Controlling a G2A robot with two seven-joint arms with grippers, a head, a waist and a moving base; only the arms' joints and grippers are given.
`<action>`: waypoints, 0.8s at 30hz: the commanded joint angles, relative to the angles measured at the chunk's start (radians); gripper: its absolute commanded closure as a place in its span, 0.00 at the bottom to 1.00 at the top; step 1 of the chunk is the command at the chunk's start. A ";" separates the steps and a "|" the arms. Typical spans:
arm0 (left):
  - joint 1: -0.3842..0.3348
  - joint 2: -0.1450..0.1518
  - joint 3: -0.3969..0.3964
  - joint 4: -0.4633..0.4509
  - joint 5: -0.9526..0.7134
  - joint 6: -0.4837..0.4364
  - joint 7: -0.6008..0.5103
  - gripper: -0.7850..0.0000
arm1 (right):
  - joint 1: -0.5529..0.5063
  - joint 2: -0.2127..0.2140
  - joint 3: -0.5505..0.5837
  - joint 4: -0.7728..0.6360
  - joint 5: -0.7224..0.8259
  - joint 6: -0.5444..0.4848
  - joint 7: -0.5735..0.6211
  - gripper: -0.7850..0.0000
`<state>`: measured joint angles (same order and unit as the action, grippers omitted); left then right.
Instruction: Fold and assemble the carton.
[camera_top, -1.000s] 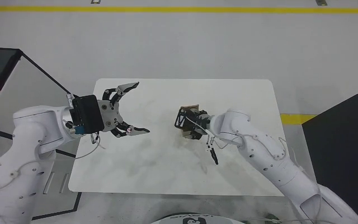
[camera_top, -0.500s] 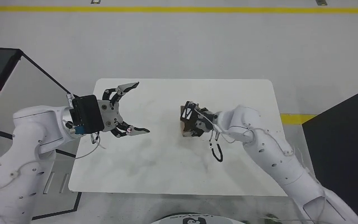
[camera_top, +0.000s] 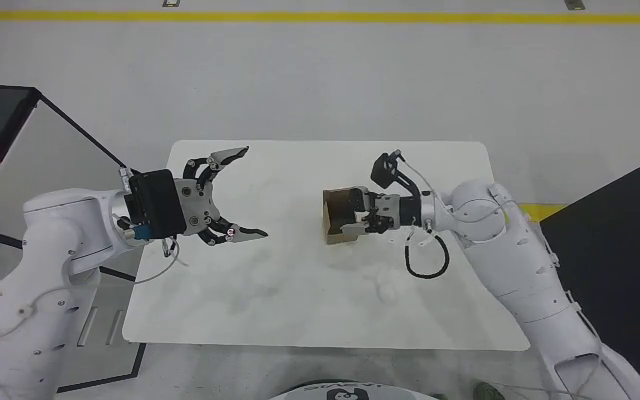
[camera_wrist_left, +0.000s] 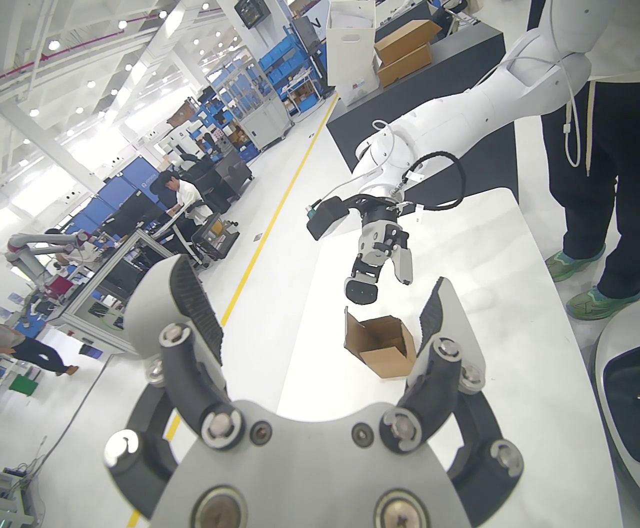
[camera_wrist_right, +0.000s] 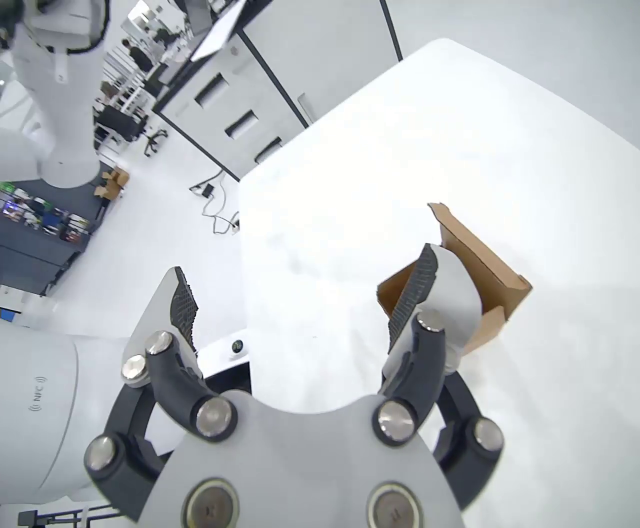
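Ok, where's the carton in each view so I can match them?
Top view: carton mid-table, at the tips of the right gripper.
Left wrist view: carton standing open under that gripper.
Right wrist view: carton partly behind one own finger.
Shared landmark: the white table under it.

Printed in grey on a white casing (camera_wrist_right: 55, 400) close to the right wrist camera: a short three-letter mark (camera_wrist_right: 38, 395) flanked by small wave arcs, clear enough to read. Stuck low on the side of a tall white box (camera_wrist_left: 350, 45) in the room behind: a small label (camera_wrist_left: 358, 82), print too fine to tell. Painted white on a blue cabinet (camera_wrist_left: 120, 197) across the hall: a round logo (camera_wrist_left: 145, 183) with a word beside it, blurred. Hung high nearby: a dark screen (camera_wrist_left: 250, 9) with coloured figures, unreadable. Laid along the floor beyond the table: a yellow line (camera_top: 300, 16).
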<state>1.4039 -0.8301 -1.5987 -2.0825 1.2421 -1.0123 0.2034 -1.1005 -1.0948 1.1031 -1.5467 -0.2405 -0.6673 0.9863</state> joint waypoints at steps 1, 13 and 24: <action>0.000 0.000 0.000 0.000 0.000 0.000 0.000 0.00 | 0.000 0.000 0.000 0.000 0.001 0.000 0.000 0.00; 0.005 0.013 0.081 0.076 -0.413 0.074 -0.436 0.00 | 0.061 0.004 0.002 0.227 0.478 0.293 0.218 0.35; -0.014 0.019 0.054 0.045 -0.398 0.122 -0.537 1.00 | 0.074 0.003 0.006 0.242 0.507 0.306 0.217 1.00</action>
<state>1.3877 -0.8108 -1.5454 -2.0410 0.8377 -0.9072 -0.3289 -1.0264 -1.0918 1.1095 -1.3045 0.2661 -0.3610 1.2036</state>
